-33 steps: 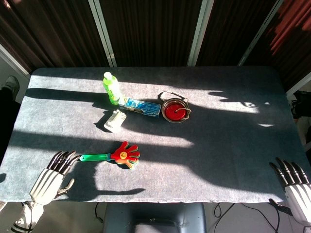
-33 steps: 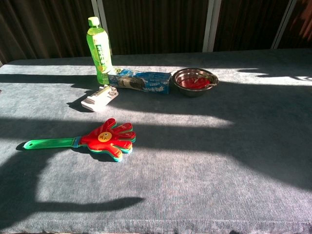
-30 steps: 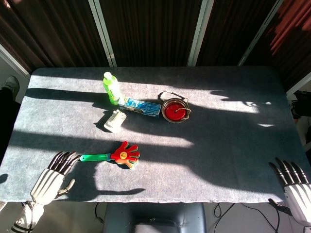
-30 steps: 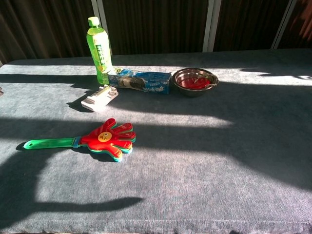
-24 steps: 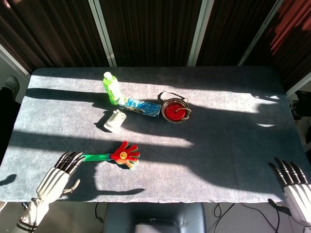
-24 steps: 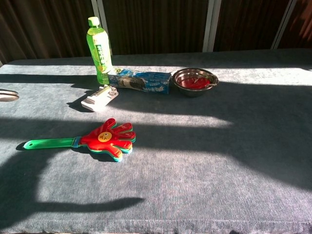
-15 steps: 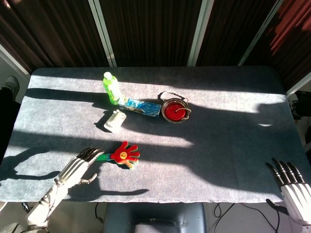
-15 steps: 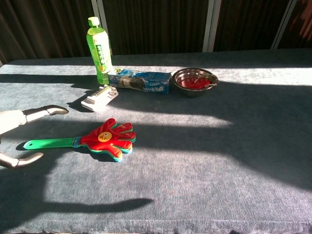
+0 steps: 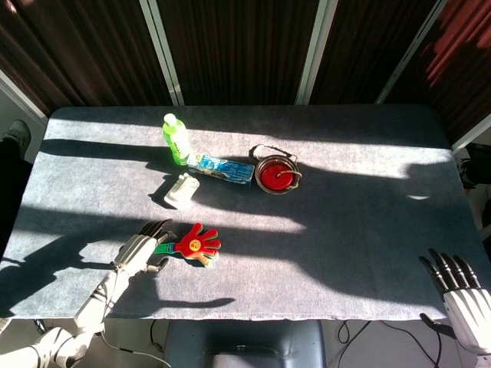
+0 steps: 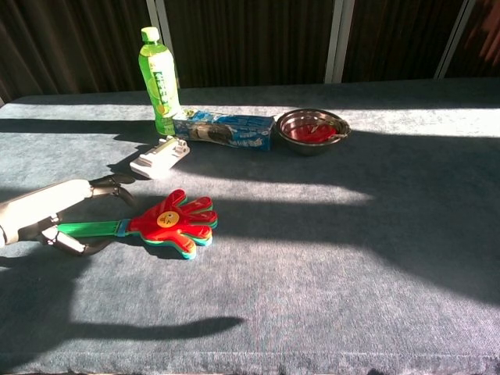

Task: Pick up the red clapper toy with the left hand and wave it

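Reaching in over the near-left part of the bench [image 9: 360,230], the left robot hand [image 9: 140,247] sits right over the green handle of the red clapper toy [image 10: 168,221], fingers spread above it and thumb curving under the near side. From the chest view the handle runs between fingers and thumb, but nothing has clamped down: that robot hand is open, and the toy lies flat on the grey cloth, its red palm pointing right. Over at the near-right corner, the right robot hand [image 9: 458,290] hangs just off the bench edge, fingers straight and apart, holding nothing. Further back stand a green bottle [image 10: 159,80], a blue packet [image 10: 227,130] beside it, a small white box [image 10: 158,158] and a metal bowl [image 10: 312,129] with red inside.
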{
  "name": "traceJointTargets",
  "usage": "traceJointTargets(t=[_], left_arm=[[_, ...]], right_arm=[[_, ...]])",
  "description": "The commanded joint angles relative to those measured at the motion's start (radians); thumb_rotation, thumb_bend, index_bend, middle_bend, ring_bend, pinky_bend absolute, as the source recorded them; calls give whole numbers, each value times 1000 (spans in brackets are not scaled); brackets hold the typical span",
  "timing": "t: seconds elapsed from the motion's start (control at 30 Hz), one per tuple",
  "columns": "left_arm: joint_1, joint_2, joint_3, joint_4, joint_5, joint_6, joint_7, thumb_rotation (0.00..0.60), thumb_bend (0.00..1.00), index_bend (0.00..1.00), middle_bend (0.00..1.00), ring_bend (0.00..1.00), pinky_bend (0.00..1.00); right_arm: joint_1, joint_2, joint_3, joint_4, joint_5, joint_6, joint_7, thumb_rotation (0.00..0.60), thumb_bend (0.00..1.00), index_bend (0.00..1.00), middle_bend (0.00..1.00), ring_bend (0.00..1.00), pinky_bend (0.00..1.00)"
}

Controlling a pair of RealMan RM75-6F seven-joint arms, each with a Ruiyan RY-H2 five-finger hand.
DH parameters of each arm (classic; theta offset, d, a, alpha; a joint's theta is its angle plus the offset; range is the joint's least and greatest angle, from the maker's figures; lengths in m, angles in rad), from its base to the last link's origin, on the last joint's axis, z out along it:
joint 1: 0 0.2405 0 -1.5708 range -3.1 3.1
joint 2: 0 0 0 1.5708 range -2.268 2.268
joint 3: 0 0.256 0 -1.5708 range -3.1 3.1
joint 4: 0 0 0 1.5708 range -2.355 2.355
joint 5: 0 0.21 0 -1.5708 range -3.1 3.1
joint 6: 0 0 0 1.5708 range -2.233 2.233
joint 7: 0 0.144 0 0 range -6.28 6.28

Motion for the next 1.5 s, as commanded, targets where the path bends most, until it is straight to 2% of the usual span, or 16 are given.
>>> traceJointTargets(t=[0.03, 0.37, 0.63, 0.87, 1.03, 1.13, 1.23, 1.4, 1.5], left_arm=[[-4, -15, -2, 15, -12, -4, 12, 600, 375, 284, 0, 0, 0], [-14, -41, -6, 33, -39, -8, 25, 600, 373, 347, 0, 0, 0], [-20, -59, -8, 58, -55, -12, 29, 600, 369, 466, 0, 0, 0], [-22, -67, -9, 70, -62, -6, 39, 600, 372, 506, 0, 0, 0], [-20, -72, -9, 75, -55, 12, 13, 600, 370, 595, 13, 0, 0], [-15, -84, -12, 89, -51, 33, -28, 600, 397, 690, 111, 0, 0], [-12, -94, -12, 106, -50, 43, -58, 600, 454, 809, 334, 95, 46], [-11, -106, -5, 130, -37, 57, -77, 600, 511, 846, 555, 280, 169], [-12, -107, 1, 132, -13, 81, -135, 600, 534, 846, 637, 352, 247]], right_arm=[[-2, 2, 0, 0, -2, 6, 3, 600, 145, 0, 0, 0, 0], [-5, 8, 1, 0, -4, 18, 14, 600, 145, 0, 0, 0, 0], [-8, 12, 1, 1, -7, 28, 22, 600, 144, 0, 0, 0, 0], [-11, 13, 2, 1, -9, 35, 27, 600, 144, 0, 0, 0, 0], [-10, 13, 2, 2, -10, 33, 26, 600, 144, 0, 0, 0, 0], [-11, 13, 1, 2, -12, 35, 26, 600, 144, 0, 0, 0, 0], [-11, 12, 1, 3, -13, 36, 26, 600, 145, 0, 0, 0, 0], [-11, 12, 1, 3, -13, 34, 25, 600, 144, 0, 0, 0, 0], [-11, 12, 1, 3, -13, 35, 25, 600, 144, 0, 0, 0, 0]])
